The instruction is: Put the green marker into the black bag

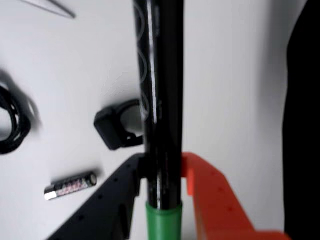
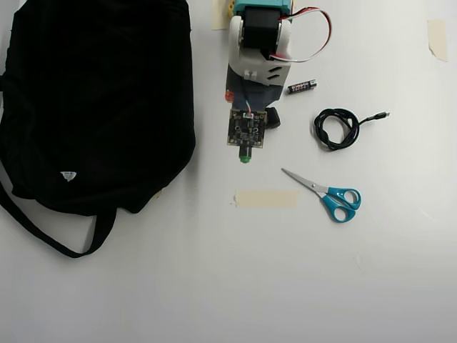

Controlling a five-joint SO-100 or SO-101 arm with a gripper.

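In the wrist view my gripper point(image 1: 163, 166) is shut on the green marker point(image 1: 160, 90). Its black barrel with white scribbles runs up the middle of the view, and its green end shows at the bottom between the black finger point(image 1: 117, 190) and the orange finger point(image 1: 210, 195). In the overhead view the marker's green tip point(image 2: 245, 158) pokes out below the gripper point(image 2: 245, 146), over the white table just right of the black bag point(image 2: 100, 100). The bag lies flat at the left, with a white logo patch and long straps. Its edge shows at the right of the wrist view point(image 1: 305, 125).
A small black watch point(image 2: 273, 118) lies beside the arm, also seen in the wrist view point(image 1: 112, 127). An AAA battery point(image 2: 302, 87), a coiled black cable point(image 2: 337, 128), blue-handled scissors point(image 2: 330, 194) and a strip of tape point(image 2: 265, 199) lie to the right and below.
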